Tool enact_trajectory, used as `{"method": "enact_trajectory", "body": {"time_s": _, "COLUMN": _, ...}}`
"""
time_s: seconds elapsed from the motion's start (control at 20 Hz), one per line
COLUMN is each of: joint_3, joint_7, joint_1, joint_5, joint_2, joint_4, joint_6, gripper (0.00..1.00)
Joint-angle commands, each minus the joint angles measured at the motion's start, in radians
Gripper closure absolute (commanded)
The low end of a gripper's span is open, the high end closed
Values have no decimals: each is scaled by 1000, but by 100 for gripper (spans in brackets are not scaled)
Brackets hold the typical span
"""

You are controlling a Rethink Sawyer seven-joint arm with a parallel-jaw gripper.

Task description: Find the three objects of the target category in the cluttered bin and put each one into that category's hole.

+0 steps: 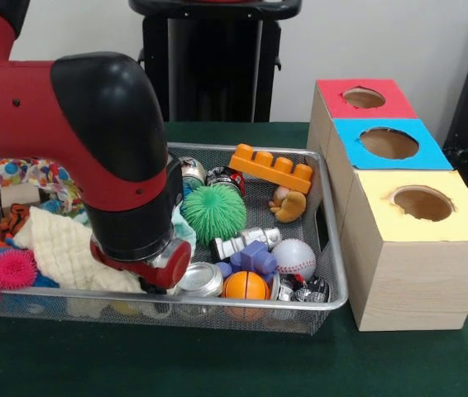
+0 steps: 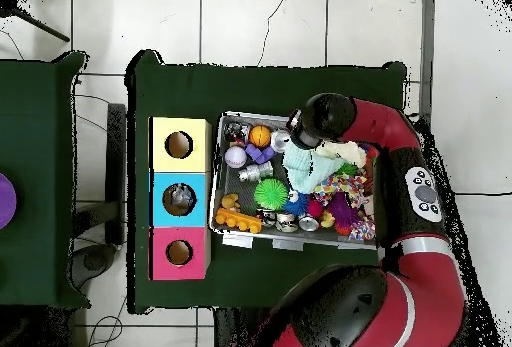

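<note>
Wire-mesh bin (image 1: 333, 248) on a green-covered table (image 1: 217, 364), crammed with toys and tins. Low over the bin's near edge, left of middle in the front view: the gripper (image 1: 147, 266), only its red and silver end showing under the bulky black wrist, pressed in among the clutter beside a cream cloth (image 1: 64, 248) and a flat silver tin (image 1: 199, 279). Cannot tell whether the jaws stand apart, together, or clamped on anything; hidden by the wrist in the front view and by the arm in the overhead view. Cannot tell which category is the target either, so listing the candidates still in the bin: a green spiky ball (image 1: 214, 212) near the centre, a baseball (image 1: 294, 258) and an orange ball (image 1: 246, 285) toward the near right corner, a purple block (image 1: 255, 256) between them, an orange building brick (image 1: 272, 168) against the far rim, a tan plush toy (image 1: 288, 204) just in front of it, two dented cans (image 1: 226, 178) at the back, a pink spiky ball (image 1: 12, 269) at the near left. Just beside the bin's right end, three wooden boxes in a row, each with a round hole on top: red box (image 1: 333, 103) farthest, blue box (image 1: 354, 153) in the middle, yellow box (image 1: 383, 219) nearest.
</note>
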Motion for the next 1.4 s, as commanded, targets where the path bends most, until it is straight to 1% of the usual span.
{"method": "enact_trajectory", "body": {"time_s": 0.05, "joint_3": 16, "joint_7": -224, "joint_1": -35, "joint_5": -62, "joint_2": -9, "joint_4": -87, "joint_6": 1, "gripper": 100}}
{"method": "enact_trajectory", "body": {"time_s": 0.2, "joint_3": -10, "joint_7": -160, "joint_1": -23, "joint_5": -36, "joint_2": -34, "joint_4": -108, "joint_6": 97, "gripper": 100}}
{"method": "enact_trajectory", "body": {"time_s": 0.4, "joint_3": -70, "joint_7": -31, "joint_1": 4, "joint_5": -17, "joint_2": -97, "joint_4": -105, "joint_6": 185, "gripper": 100}}
{"method": "enact_trajectory", "body": {"time_s": 0.45, "joint_3": -80, "joint_7": -15, "joint_1": 9, "joint_5": -15, "joint_2": -111, "joint_4": -108, "joint_6": 205, "gripper": 100}}
{"method": "enact_trajectory", "body": {"time_s": 0.7, "joint_3": -90, "joint_7": -16, "joint_1": -2, "joint_5": 9, "joint_2": -153, "joint_4": -121, "joint_6": 289, "gripper": 100}}
{"method": "enact_trajectory", "body": {"time_s": 0.8, "joint_3": -86, "joint_7": -24, "joint_1": -10, "joint_5": 15, "joint_2": -165, "joint_4": -120, "joint_6": 301, "gripper": 100}}
{"method": "enact_trajectory", "body": {"time_s": 1.05, "joint_3": -89, "joint_7": -41, "joint_1": -21, "joint_5": 13, "joint_2": -176, "joint_4": -147, "joint_6": 354, "gripper": 100}}
{"method": "enact_trajectory", "body": {"time_s": 1.1, "joint_3": -93, "joint_7": -39, "joint_1": -21, "joint_5": 16, "joint_2": -185, "joint_4": -133, "joint_6": 363, "gripper": 100}}
{"method": "enact_trajectory", "body": {"time_s": 1.15, "joint_3": -97, "joint_7": -45, "joint_1": -23, "joint_5": 15, "joint_2": -189, "joint_4": -135, "joint_6": 380, "gripper": 100}}
{"method": "enact_trajectory", "body": {"time_s": 1.2, "joint_3": -103, "joint_7": -38, "joint_1": -22, "joint_5": 20, "joint_2": -206, "joint_4": -99, "joint_6": 367, "gripper": 100}}
{"method": "enact_trajectory", "body": {"time_s": 1.4, "joint_3": -110, "joint_7": -45, "joint_1": -28, "joint_5": 21, "joint_2": -211, "joint_4": -76, "joint_6": 341, "gripper": 100}}
